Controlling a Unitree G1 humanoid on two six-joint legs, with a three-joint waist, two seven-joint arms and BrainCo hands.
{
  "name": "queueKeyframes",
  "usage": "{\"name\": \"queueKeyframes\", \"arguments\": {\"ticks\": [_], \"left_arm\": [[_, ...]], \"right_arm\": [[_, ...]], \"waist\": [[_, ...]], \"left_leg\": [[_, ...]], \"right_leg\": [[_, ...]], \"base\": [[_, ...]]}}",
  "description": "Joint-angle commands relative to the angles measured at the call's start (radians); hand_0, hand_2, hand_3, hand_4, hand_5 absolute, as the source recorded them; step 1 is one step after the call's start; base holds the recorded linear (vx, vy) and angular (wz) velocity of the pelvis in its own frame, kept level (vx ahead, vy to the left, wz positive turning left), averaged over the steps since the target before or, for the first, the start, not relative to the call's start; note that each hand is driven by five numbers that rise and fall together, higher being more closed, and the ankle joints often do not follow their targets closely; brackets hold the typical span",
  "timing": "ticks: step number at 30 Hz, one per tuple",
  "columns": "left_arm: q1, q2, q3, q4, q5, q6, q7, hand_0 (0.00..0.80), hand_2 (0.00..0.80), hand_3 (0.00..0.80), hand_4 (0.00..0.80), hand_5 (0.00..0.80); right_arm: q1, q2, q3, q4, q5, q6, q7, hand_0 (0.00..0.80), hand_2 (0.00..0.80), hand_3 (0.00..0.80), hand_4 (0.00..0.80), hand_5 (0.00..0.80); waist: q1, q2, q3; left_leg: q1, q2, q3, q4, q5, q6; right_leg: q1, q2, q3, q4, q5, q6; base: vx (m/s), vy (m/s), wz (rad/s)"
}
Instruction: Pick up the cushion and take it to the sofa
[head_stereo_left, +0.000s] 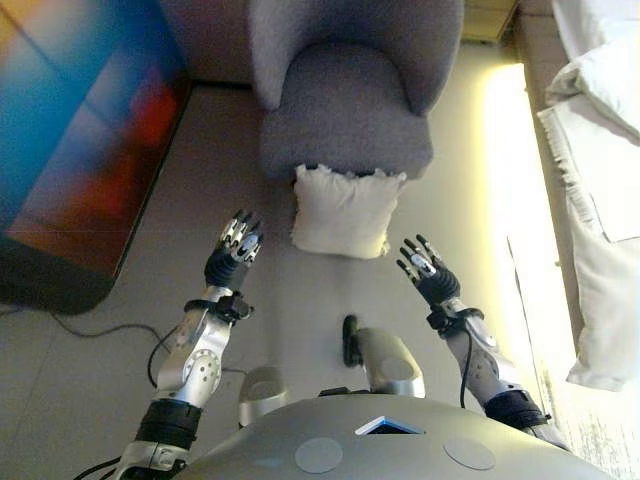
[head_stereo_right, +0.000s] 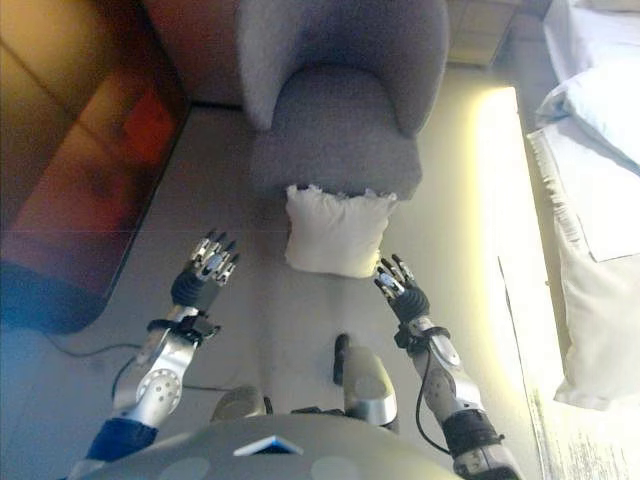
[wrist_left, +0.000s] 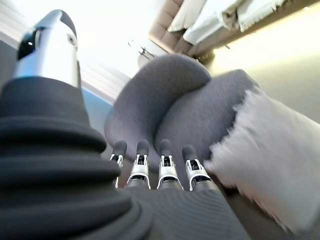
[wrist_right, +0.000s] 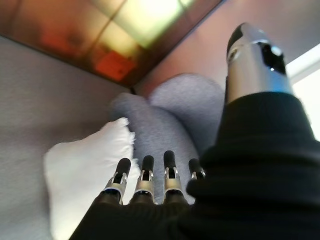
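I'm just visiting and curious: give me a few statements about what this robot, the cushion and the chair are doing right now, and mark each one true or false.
1. The cushion leans against the front of the grey armchair. True.
2. The left hand grips the cushion. False: it is held out with straight fingers, off to the cushion's side, holding nothing.
3. The right hand is open. True.
4. The cushion lies on the armchair's seat. False: it stands on the floor before the seat.
5. The cushion is dark blue. False: it is off-white with frayed edges.
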Motion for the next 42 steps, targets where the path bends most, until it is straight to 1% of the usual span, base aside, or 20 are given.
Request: {"name": "queueKeyframes", "arguments": {"ticks": [1, 2, 4, 7, 9, 12, 16, 19, 20, 22, 23, 24, 25, 27, 29, 31, 33, 34, 37, 42], "left_arm": [[0.002, 0.038, 0.046, -0.088, -0.013, -0.043, 0.0, 0.0, 0.0, 0.0, 0.0, 0.0], [0.001, 0.042, 0.051, -0.095, -0.015, -0.038, -0.006, 0.0, 0.0, 0.0, 0.0, 0.0], [0.0, 0.048, 0.06, -0.106, -0.024, -0.029, -0.022, 0.0, 0.0, 0.0, 0.0, 0.0], [0.014, 0.043, 0.066, -0.106, -0.021, -0.039, -0.032, 0.0, 0.0, 0.0, 0.0, 0.0], [0.019, 0.038, 0.07, -0.089, -0.007, -0.055, -0.034, 0.0, 0.0, 0.0, 0.0, 0.0], [0.029, 0.042, 0.092, -0.062, 0.023, -0.095, -0.023, 0.0, 0.0, 0.0, 0.0, 0.0], [0.048, 0.054, 0.156, -0.067, -0.002, -0.127, -0.088, 0.0, 0.0, 0.0, 0.0, 0.0], [0.039, 0.078, 0.149, -0.059, -0.002, -0.108, -0.155, 0.0, 0.0, 0.0, 0.0, 0.0], [0.034, 0.084, 0.145, -0.054, -0.02, -0.09, -0.178, 0.0, 0.0, 0.0, 0.0, 0.0], [0.022, 0.084, 0.142, -0.043, -0.047, -0.068, -0.218, 0.0, 0.0, 0.0, 0.0, 0.0], [0.021, 0.088, 0.136, -0.047, -0.048, -0.067, -0.23, 0.0, 0.0, 0.0, 0.0, 0.0], [0.014, 0.09, 0.123, -0.041, -0.048, -0.068, -0.234, 0.0, 0.0, 0.0, 0.0, 0.0], [0.009, 0.091, 0.115, -0.037, -0.052, -0.065, -0.234, 0.0, 0.0, 0.0, 0.0, 0.0], [0.001, 0.093, 0.117, -0.028, -0.045, -0.056, -0.24, 0.0, 0.0, 0.0, 0.0, 0.0], [-0.002, 0.088, 0.123, -0.036, -0.04, -0.053, -0.227, 0.0, 0.0, 0.0, 0.0, 0.0], [0.007, 0.092, 0.139, -0.047, -0.054, -0.06, -0.224, 0.0, 0.0, 0.0, 0.0, 0.0], [0.024, 0.1, 0.152, -0.062, -0.062, -0.071, -0.22, 0.0, 0.0, 0.0, 0.0, 0.0], [0.031, 0.104, 0.155, -0.063, -0.073, -0.087, -0.222, 0.0, 0.0, 0.0, 0.0, 0.0], [0.033, 0.112, 0.152, -0.052, -0.096, -0.096, -0.266, 0.0, 0.0, 0.0, 0.0, 0.0], [0.071, 0.098, 0.149, -0.022, -0.096, -0.083, -0.337, 0.0, 0.0, 0.0, 0.0, 0.0]], "right_arm": [[-0.029, -0.015, -0.012, -0.077, 0.034, -0.056, 0.018, 0.0, 0.0, 0.0, 0.0, 0.0], [-0.022, -0.015, -0.016, -0.088, 0.031, -0.053, 0.014, 0.0, 0.0, 0.0, 0.0, 0.0], [-0.001, -0.015, -0.021, -0.107, 0.025, -0.051, 0.013, 0.0, 0.0, 0.0, 0.0, 0.0], [0.016, -0.022, -0.029, -0.107, 0.027, -0.056, 0.034, 0.0, 0.0, 0.0, 0.0, 0.0], [0.015, -0.022, -0.035, -0.103, 0.033, -0.056, 0.047, 0.0, 0.0, 0.0, 0.0, 0.0], [0.034, -0.015, -0.04, -0.115, 0.034, -0.056, 0.062, 0.0, 0.0, 0.0, 0.0, 0.0], [0.043, -0.003, -0.033, -0.13, 0.02, -0.055, 0.07, 0.0, 0.0, 0.0, 0.0, 0.0], [0.021, 0.019, -0.024, -0.119, 0.025, -0.048, 0.022, 0.0, 0.0, 0.0, 0.0, 0.0], [0.011, 0.024, -0.023, -0.106, 0.037, -0.04, 0.001, 0.0, 0.0, 0.0, 0.0, 0.0], [-0.011, 0.041, -0.015, -0.077, 0.032, -0.041, 0.009, 0.0, 0.0, 0.0, 0.0, 0.0], [-0.013, 0.046, -0.011, -0.075, 0.022, -0.044, 0.01, 0.0, 0.0, 0.0, 0.0, 0.0], [-0.032, 0.058, -0.007, -0.058, 0.014, -0.05, -0.001, 0.0, 0.0, 0.0, 0.0, 0.0], [-0.043, 0.069, -0.005, -0.048, 0.012, -0.053, -0.004, 0.0, 0.0, 0.0, 0.0, 0.0], [-0.056, 0.086, -0.002, -0.029, 0.008, -0.045, 0.002, 0.0, 0.0, 0.0, 0.0, 0.0], [-0.061, 0.092, 0.008, -0.027, -0.008, -0.033, 0.01, 0.0, 0.0, 0.0, 0.0, 0.0], [-0.06, 0.09, 0.019, -0.043, -0.016, -0.025, 0.009, 0.0, 0.0, 0.0, 0.0, 0.0], [-0.06, 0.081, 0.021, -0.06, -0.007, -0.021, 0.005, 0.0, 0.0, 0.0, 0.0, 0.0], [-0.063, 0.068, 0.021, -0.073, 0.009, -0.019, 0.004, 0.0, 0.0, 0.0, 0.0, 0.0], [-0.09, 0.058, 0.01, -0.057, 0.026, -0.014, 0.011, 0.0, 0.0, 0.0, 0.0, 0.0], [-0.127, 0.072, -0.004, -0.021, 0.022, -0.001, 0.013, 0.0, 0.0, 0.0, 0.0, 0.0]], "waist": [[0.001, 0.001, 0.025], [0.01, 0.01, 0.03], [0.037, 0.04, 0.036], [0.072, 0.053, 0.043], [0.082, 0.063, 0.042], [0.086, 0.083, 0.034], [0.111, 0.109, 0.029], [0.132, 0.113, 0.028], [0.137, 0.107, 0.024], [0.152, 0.085, 0.004], [0.156, 0.082, -0.005], [0.16, 0.092, -0.016], [0.162, 0.098, -0.019], [0.165, 0.112, -0.017], [0.165, 0.106, -0.011], [0.152, 0.086, 0.009], [0.135, 0.075, 0.028], [0.113, 0.054, 0.045], [0.079, 0.019, 0.058], [0.06, 0.02, 0.048]], "left_leg": [[-0.037, 0.029, 0.042, -0.231, 0.055, 0.037], [-0.038, 0.046, 0.035, -0.326, 0.071, 0.03], [-0.051, 0.082, -0.003, -0.581, 0.13, -0.008], [-0.064, 0.122, -0.034, -0.822, 0.181, -0.042], [-0.083, 0.135, -0.032, -0.854, 0.193, -0.05], [-0.116, 0.14, 0.027, -0.865, 0.216, -0.059], [-0.123, 0.119, 0.023, -0.856, 0.204, -0.055], [-0.151, 0.084, 0.012, -0.759, 0.193, -0.041], [-0.161, 0.064, 0.009, -0.718, 0.174, -0.029], [-0.153, -0.002, 0.028, -0.684, 0.123, 0.027], [-0.149, -0.02, 0.032, -0.678, 0.11, 0.042], [-0.132, -0.034, 0.042, -0.669, 0.087, 0.067], [-0.118, -0.04, 0.045, -0.667, 0.077, 0.078], [-0.069, -0.05, 0.051, -0.658, 0.042, 0.094], [-0.043, -0.059, 0.062, -0.653, 0.027, 0.094], [-0.003, -0.08, 0.059, -0.644, 0.002, 0.082], [0.044, -0.079, 0.051, -0.643, -0.025, 0.063], [0.069, -0.077, 0.053, -0.633, -0.064, 0.049], [0.113, -0.082, 0.039, -0.616, -0.147, 0.038], [0.194, -0.066, 0.008, -0.626, -0.207, 0.033]], "right_leg": [[0.101, 0.013, 0.057, -0.082, 0.015, 0.103], [0.113, 0.02, 0.069, -0.081, 0.0, 0.112], [0.158, 0.035, 0.099, -0.092, -0.033, 0.14], [0.231, 0.029, 0.144, -0.104, -0.078, 0.165], [0.265, 0.027, 0.152, -0.094, -0.123, 0.171], [0.302, 0.016, 0.128, -0.073, -0.178, 0.177], [0.338, -0.002, 0.121, -0.033, -0.246, 0.186], [0.359, -0.035, 0.12, 0.034, -0.264, 0.203], [0.361, -0.054, 0.122, 0.065, -0.236, 0.211], [0.355, -0.111, 0.103, 0.18, -0.062, 0.24], [0.348, -0.121, 0.103, 0.216, -0.024, 0.243], [0.315, -0.137, 0.09, 0.346, 0.052, 0.246], [0.288, -0.15, 0.082, 0.416, 0.085, 0.244], [0.211, -0.197, 0.028, 0.515, 0.117, 0.227], [0.174, -0.229, -0.014, 0.468, 0.115, 0.218], [0.128, -0.247, -0.066, 0.274, 0.111, 0.214], [0.087, -0.249, -0.08, 0.124, 0.116, 0.219], [0.043, -0.251, -0.062, -0.007, 0.138, 0.237], [-0.02, -0.266, -0.014, -0.188, 0.255, 0.294], [-0.056, -0.244, 0.021, -0.27, 0.307, 0.317]], "base": [[0.298, 0.211, -0.52], [0.324, 0.272, -0.48], [0.407, 0.276, -0.43], [0.476, 0.183, -0.32], [0.415, 0.129, -0.31], [0.405, 0.179, -0.46], [0.399, 0.246, -0.33], [0.383, 0.292, -0.15], [0.364, 0.324, 0.18], [0.299, 0.303, 0.15], [0.337, 0.356, -0.01], [0.342, 0.36, 0.05], [0.359, 0.392, 0.12], [0.33, 0.278, 0.07], [0.276, 0.094, -0.07], [0.291, -0.084, -0.44], [0.276, -0.178, -0.53], [0.3, -0.219, -0.38], [0.332, -0.184, -0.04], [0.42, -0.125, 0.45]]}}
